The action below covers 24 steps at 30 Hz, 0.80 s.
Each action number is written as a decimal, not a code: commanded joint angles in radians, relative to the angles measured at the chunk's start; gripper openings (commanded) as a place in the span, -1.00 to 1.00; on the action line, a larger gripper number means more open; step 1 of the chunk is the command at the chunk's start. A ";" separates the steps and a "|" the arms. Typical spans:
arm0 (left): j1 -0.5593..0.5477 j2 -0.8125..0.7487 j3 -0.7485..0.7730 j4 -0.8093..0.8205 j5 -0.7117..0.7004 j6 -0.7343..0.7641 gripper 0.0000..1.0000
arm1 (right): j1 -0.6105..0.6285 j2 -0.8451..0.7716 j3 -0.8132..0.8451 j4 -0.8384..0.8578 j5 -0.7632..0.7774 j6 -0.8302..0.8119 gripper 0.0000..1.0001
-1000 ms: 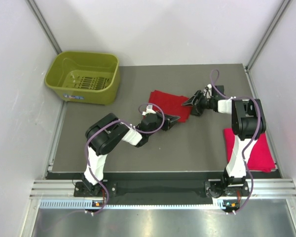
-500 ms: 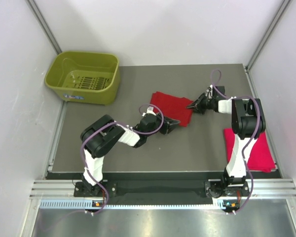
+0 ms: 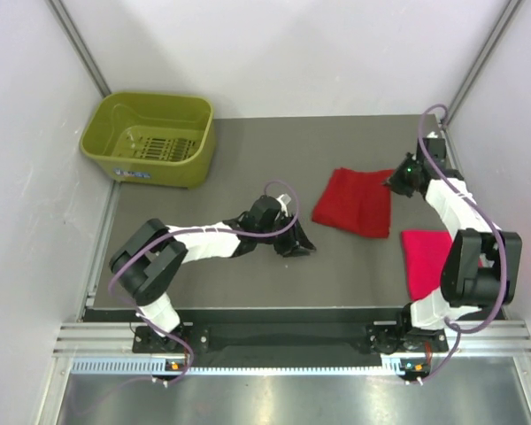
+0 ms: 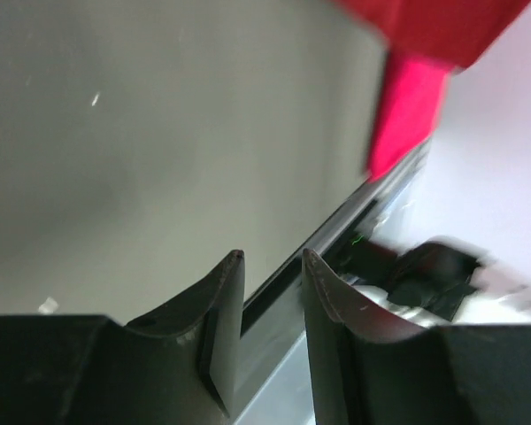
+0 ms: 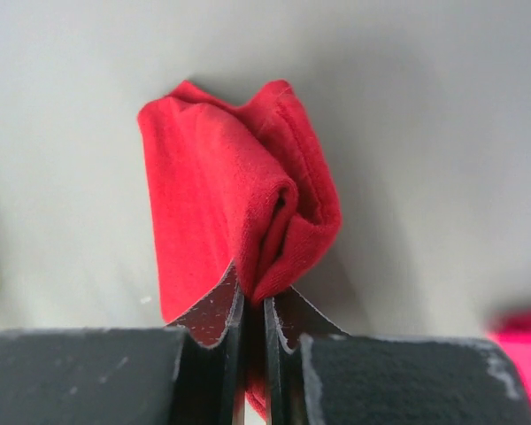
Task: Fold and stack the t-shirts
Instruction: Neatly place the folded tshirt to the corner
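The deep red t-shirt (image 3: 354, 202) lies folded on the grey table, right of centre. My right gripper (image 3: 396, 181) is shut on its right edge, and the right wrist view shows the bunched cloth (image 5: 239, 204) pinched between the jaws of that gripper (image 5: 254, 297). The pinkish red t-shirt (image 3: 427, 259) lies folded near the right edge, partly hidden under the right arm. My left gripper (image 3: 299, 244) stands left of the deep red shirt, clear of it. Its jaws (image 4: 273, 258) are apart with nothing between them.
An olive-green basket (image 3: 150, 137) stands at the table's back left corner. White walls close in the left, back and right sides. The metal rail with the arm bases (image 3: 283, 341) runs along the near edge.
My right gripper has shut on the deep red shirt and pulled it to the right. My left gripper has let go of the shirt, opened, and drawn back toward the near side.
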 commanded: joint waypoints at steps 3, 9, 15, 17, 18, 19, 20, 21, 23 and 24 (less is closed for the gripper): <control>-0.001 -0.156 0.108 -0.448 0.034 0.450 -0.26 | -0.061 -0.138 -0.006 -0.211 0.224 -0.041 -1.00; -0.001 -0.328 0.076 -0.588 -0.012 0.595 -0.25 | -0.095 -0.217 0.054 -0.333 0.362 -0.005 -1.00; 0.004 -0.374 0.094 -0.727 -0.064 0.652 -0.24 | -0.109 -0.254 0.102 -0.434 0.423 0.060 -1.00; 0.011 -0.361 0.100 -0.749 -0.023 0.652 -0.24 | -0.126 -0.256 0.127 -0.461 0.428 0.065 -1.00; 0.017 -0.357 0.102 -0.760 0.026 0.649 -0.24 | -0.130 -0.256 0.140 -0.468 0.432 0.066 -1.00; 0.019 -0.351 0.102 -0.766 0.051 0.646 -0.26 | -0.140 -0.254 0.151 -0.474 0.437 0.066 -1.00; 0.021 -0.347 0.100 -0.767 0.068 0.646 -0.26 | -0.147 -0.247 0.178 -0.494 0.443 0.068 -1.00; 0.022 -0.348 0.096 -0.771 0.079 0.650 -0.27 | -0.155 -0.244 0.193 -0.504 0.445 0.074 -1.00; 0.033 -0.356 0.094 -0.777 0.086 0.669 -0.27 | -0.176 -0.231 0.238 -0.520 0.443 0.075 -1.00; 0.037 -0.360 0.094 -0.780 0.091 0.673 -0.27 | -0.183 -0.227 0.255 -0.538 0.445 0.080 -1.00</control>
